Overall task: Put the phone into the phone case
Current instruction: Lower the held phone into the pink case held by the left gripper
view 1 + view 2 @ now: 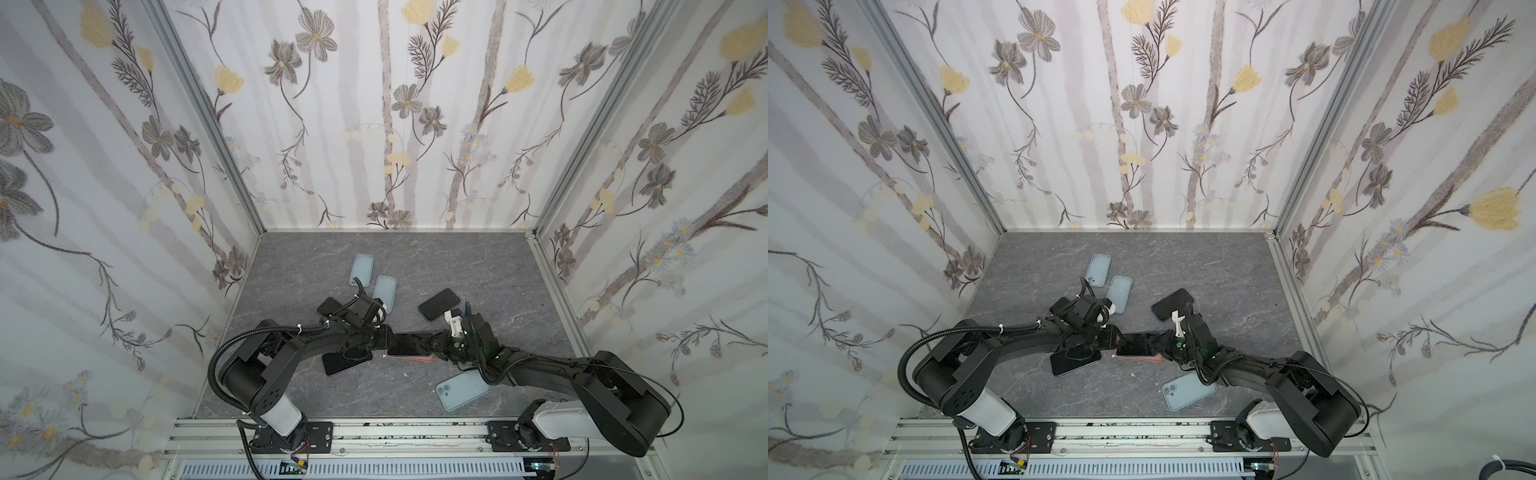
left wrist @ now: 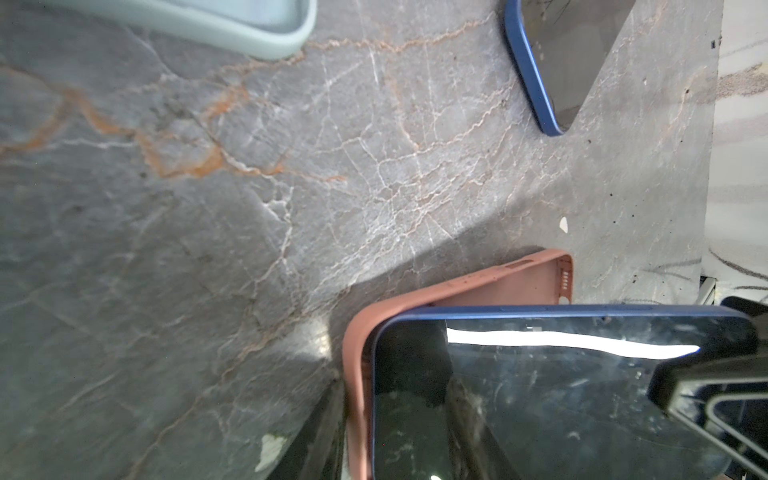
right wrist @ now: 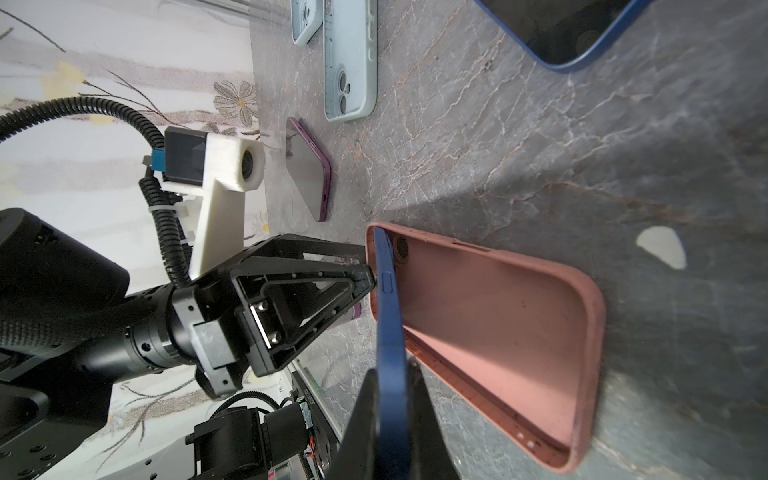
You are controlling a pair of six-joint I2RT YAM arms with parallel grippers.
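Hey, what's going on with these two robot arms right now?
The right claw is shut on one end of a dark blue smartphone, holding it tilted above an open salmon-pink silicone case. The phone's other end sits in the case, where the left claw meets it; its grip is unclear.

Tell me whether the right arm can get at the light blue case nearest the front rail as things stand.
Probably not. The right hand is shut on the blue phone over the pink case, and the light blue case lies partly under that arm's own forearm, behind the hand.
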